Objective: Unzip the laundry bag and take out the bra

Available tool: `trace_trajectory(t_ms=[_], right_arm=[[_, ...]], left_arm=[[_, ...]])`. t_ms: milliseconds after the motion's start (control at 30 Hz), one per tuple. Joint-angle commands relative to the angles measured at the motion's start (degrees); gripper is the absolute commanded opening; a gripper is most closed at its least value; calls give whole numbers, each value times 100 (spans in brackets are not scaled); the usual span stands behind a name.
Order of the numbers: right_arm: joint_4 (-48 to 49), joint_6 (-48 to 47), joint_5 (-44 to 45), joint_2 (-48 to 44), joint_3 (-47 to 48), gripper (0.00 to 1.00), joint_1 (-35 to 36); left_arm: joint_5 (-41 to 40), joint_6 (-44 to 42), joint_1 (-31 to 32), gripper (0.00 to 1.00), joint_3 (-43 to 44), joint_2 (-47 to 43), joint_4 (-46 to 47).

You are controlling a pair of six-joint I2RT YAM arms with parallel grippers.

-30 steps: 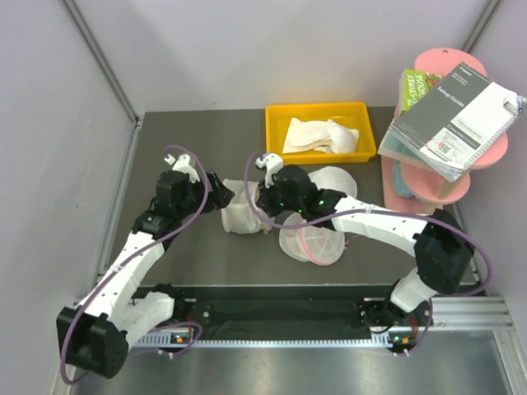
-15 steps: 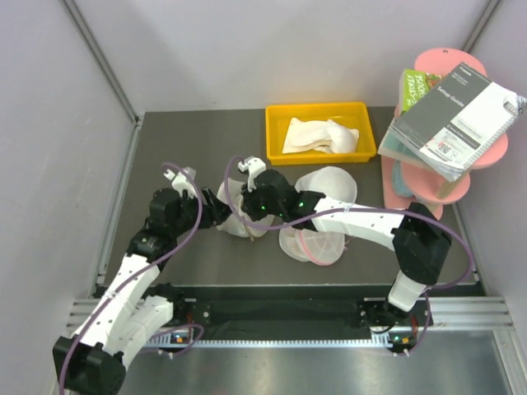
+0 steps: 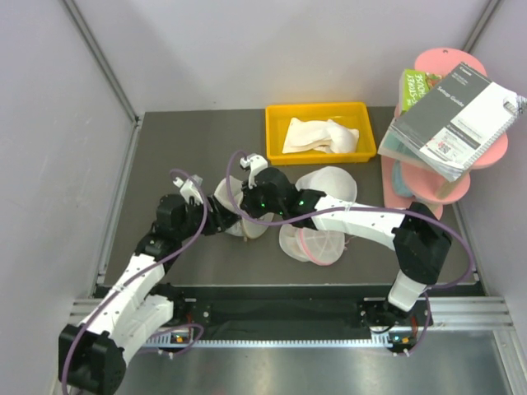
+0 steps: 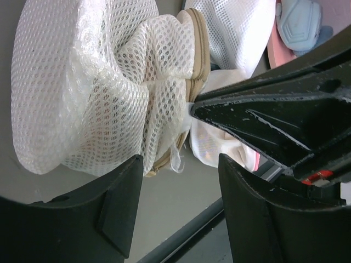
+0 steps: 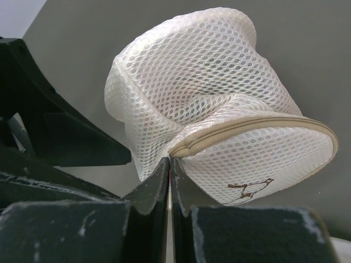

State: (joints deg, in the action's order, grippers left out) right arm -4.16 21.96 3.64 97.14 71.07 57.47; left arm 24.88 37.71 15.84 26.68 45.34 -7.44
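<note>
table [image 3: 165, 164], centre-left: laundry bag [image 5: 208, 93] lies crumpled between both arms, beige zip rim showing. right gripper [image 5: 169, 164]: jaws pinched together on the rim seam. left gripper [image 4: 178, 164]: jaws apart, mesh just ahead of them.

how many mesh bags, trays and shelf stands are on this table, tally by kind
mesh bags: 3 (tan-rimmed laundry bag, pink-rimmed bag, plain white bag)
yellow tray: 1
pink shelf stand: 1
total: 5
</note>
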Motion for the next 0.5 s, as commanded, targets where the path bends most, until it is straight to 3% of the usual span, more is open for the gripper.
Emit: trace_trajectory(t_ms=[0,200,467], right_arm=[[232,98,-117,-178,267,0,-26],[276,116,-249,-239,232,0,-26],[258,99,-329,-310,250,0,-34]], left_arm=[[131,140,25,62,-66,220,700],[-71,78,174,60,-75,615,911],[-142,245,411,45,-31,967,1262]])
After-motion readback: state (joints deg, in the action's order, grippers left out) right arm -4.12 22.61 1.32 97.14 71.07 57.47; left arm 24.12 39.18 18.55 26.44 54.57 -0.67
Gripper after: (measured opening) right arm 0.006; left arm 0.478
